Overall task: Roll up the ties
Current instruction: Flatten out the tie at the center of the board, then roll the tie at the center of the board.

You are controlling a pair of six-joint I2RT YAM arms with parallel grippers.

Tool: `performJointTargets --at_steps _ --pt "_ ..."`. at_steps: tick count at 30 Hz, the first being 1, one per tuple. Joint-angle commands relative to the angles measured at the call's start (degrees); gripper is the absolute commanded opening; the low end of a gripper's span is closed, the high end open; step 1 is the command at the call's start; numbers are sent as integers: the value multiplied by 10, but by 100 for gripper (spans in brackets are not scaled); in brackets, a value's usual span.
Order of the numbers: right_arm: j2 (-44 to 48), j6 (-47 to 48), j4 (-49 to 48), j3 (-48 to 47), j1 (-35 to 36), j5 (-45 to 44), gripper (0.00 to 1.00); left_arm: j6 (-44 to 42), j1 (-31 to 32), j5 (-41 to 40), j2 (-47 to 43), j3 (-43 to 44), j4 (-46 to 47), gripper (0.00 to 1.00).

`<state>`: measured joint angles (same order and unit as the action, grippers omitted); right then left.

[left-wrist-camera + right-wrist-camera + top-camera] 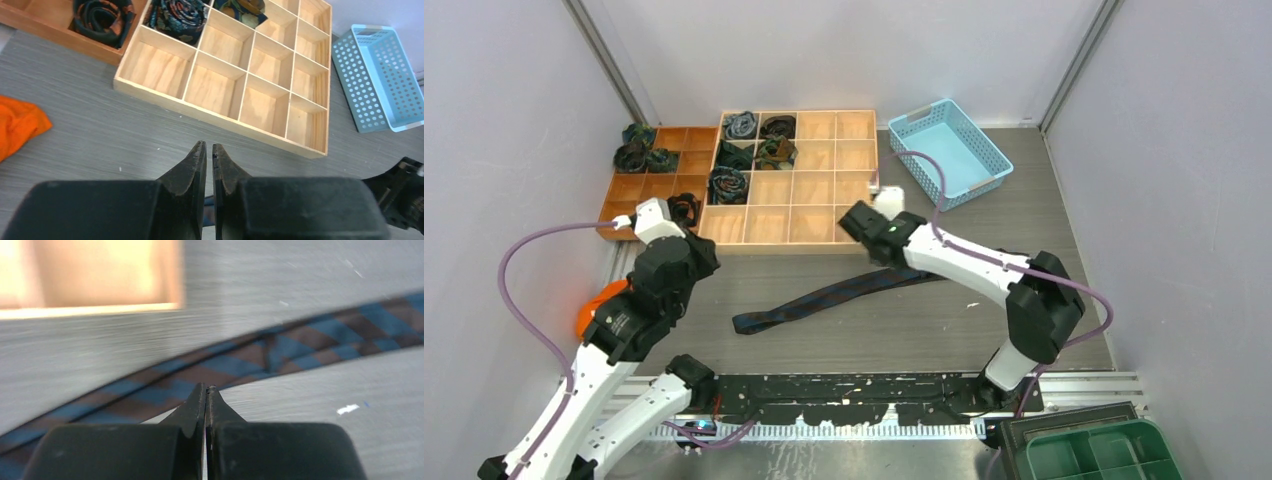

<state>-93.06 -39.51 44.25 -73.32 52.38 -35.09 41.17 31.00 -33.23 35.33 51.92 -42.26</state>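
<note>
One tie point(824, 300) was left unrolled, flat on the grey table point(874, 345). It ran from near-left to far-right between the two arms and just near of the light wooden organiser point(784, 244). Blue and brown diagonal stripes were seen on it in the right wrist view point(280, 355).

Five rolled ties point(742, 125) were seated in the far-left compartments of the organiser, one per compartment. More coils point(631, 157) were held in the darker wooden tray point(611, 222), which butted against the organiser's left side. One black coil point(102, 17) sat in that tray's near-right compartment.

The left gripper point(209, 150) was held above bare table, near of the organiser's near-left corner. Its fingers were almost together, with a thin slit between them and nothing in it.

The right gripper point(206, 389) was pressed fully together, with its tips at the near edge of the flat tie. The view was blurred by motion, so contact with the fabric could not be told.

An orange cloth point(20, 125) lay at the table's left edge. A perforated blue basket point(999, 165) was placed at far right, and a green bin point(1104, 455) at the near-right corner.
</note>
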Motion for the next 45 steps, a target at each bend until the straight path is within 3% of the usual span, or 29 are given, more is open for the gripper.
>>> performJointTargets --at_steps 1,8,16,23,41,45 --pt "22 -76 49 83 -100 56 1 -14 -2 33 20 2 76 11" --pt "-9 -91 55 121 -195 123 1 -8 -4 73 66 -11 109 11" --pt "-76 -72 36 128 -268 172 1 -13 -5 78 50 -21 111 11" --pt "-101 -47 35 128 -337 162 1 -16 -12 81 60 -30 110 12" --pt "-214 56 56 -46 -590 139 1 12 -24 118 90 -97 121 11" --pt "-201 54 56 -75 -601 149 1 24 -25 123 84 -118 117 11"
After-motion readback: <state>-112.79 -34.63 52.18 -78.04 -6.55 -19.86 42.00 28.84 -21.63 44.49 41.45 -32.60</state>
